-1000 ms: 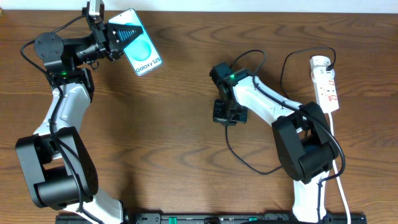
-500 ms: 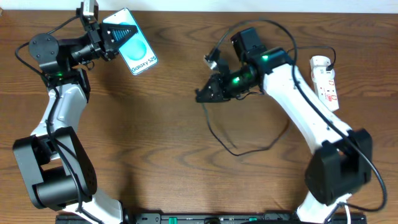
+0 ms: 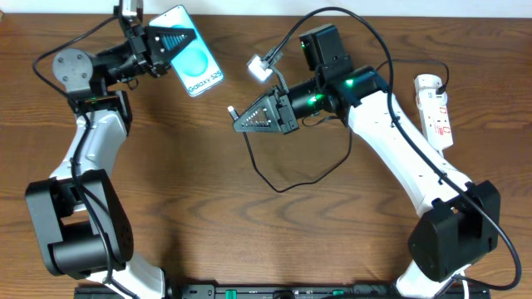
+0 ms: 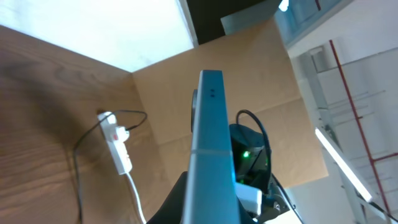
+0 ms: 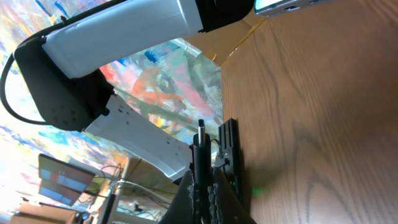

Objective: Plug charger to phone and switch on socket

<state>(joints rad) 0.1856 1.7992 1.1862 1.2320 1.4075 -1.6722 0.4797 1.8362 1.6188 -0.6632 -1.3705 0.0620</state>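
Observation:
My left gripper is shut on the phone and holds it lifted at the far left, blue screen and "Galaxy S25" band facing up. In the left wrist view the phone stands edge-on between the fingers. My right gripper is shut on the charger cable, its plug tip pointing left, a short gap from the phone. The plug tip sticks up from the closed fingers. The black cable loops down onto the table. The socket lies at the far right.
The socket's white cord runs along the right edge to the front. The socket also shows in the left wrist view. A white wrist camera is mounted on the right gripper. The wooden table spans the whole view.
My right arm has swung up and left with the charger plug, now near the phone. The cable loop trailed left. My left gripper shifted the phone slightly right.

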